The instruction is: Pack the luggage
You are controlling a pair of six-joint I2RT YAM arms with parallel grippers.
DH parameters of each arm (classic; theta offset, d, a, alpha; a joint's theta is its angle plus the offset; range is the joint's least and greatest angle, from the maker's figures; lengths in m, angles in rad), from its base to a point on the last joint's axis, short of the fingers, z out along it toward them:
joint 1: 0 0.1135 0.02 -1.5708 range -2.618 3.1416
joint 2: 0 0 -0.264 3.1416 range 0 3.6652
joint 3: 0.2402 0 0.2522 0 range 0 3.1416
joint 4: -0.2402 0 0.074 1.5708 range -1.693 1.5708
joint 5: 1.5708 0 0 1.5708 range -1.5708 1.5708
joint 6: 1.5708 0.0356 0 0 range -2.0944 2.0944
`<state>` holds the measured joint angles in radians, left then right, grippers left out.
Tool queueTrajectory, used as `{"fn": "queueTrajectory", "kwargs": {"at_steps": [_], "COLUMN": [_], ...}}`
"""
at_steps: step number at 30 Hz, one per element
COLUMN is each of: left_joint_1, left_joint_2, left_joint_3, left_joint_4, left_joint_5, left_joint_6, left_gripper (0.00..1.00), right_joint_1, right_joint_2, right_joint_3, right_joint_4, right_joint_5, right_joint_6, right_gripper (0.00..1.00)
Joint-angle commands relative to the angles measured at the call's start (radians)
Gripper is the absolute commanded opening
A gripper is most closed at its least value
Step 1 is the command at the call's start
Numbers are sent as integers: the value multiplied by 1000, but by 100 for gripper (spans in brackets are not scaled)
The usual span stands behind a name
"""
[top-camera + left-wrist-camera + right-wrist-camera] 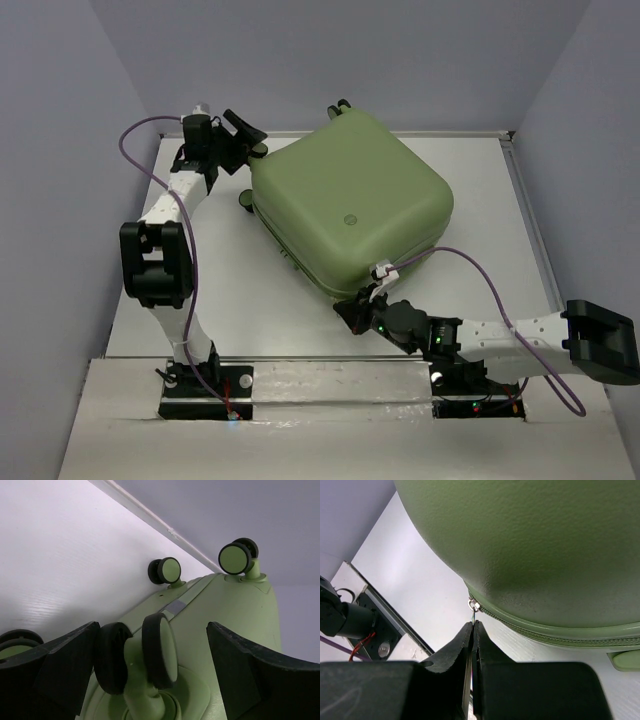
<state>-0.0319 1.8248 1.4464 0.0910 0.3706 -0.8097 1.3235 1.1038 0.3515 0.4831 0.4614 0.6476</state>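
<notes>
**A:** Light-green suitcase point(350, 195) lies shut toward the far edge of the table point(200, 300). Right gripper point(472, 632) is pinched together, looks like on the zipper pull point(473, 605), though it's hard to tell.

**B:** That pull is thin and could slip out. Left gripper point(150, 655) gapes around 1 wheel point(160, 645), so the case may skid.

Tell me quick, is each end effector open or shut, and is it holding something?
Left end effector: open, one finger on each side of a wheel of the luggage, not gripping it.
Right end effector: closed, holding the zipper pull.
</notes>
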Motion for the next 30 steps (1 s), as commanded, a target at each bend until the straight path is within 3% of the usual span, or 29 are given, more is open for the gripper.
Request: {"fn": "queueTrajectory", "kwargs": {"at_steps": [1,8,13,15,16,18,23,30], "left_joint_1": [-39,-39,-39,-39,-37,-31,1,23], "left_joint_2": [-6,-19,-35,-33,-35,-42,-133,-422], "left_joint_3": [-23,-138,-198,-198,-198,-202,-290,-631], "left_joint_4": [114,312,384,391,389,391,392,426], "left_joint_5": [83,99,82,80,79,74,1,-151], "left_joint_6": [-100,-258,-284,-278,-272,-252,-197,-137], "left_gripper": [96,77,65,47,30,6,6,6], "right_joint_1": [19,0,-9,-9,-9,-18,-85,-294], "right_joint_2": [-9,-13,-19,-21,-24,-38,-85,-131], "right_joint_3": [7,10,12,12,11,9,1,68], "right_joint_4": [-12,-18,-28,-31,-34,-44,-67,-129], "right_joint_5": [-52,-56,-69,-70,-70,-70,-124,-277], "right_joint_6": [-3,-5,-8,-8,-8,-9,-12,-120], "right_gripper": [7,7,7,7,7,7,7,7]}}
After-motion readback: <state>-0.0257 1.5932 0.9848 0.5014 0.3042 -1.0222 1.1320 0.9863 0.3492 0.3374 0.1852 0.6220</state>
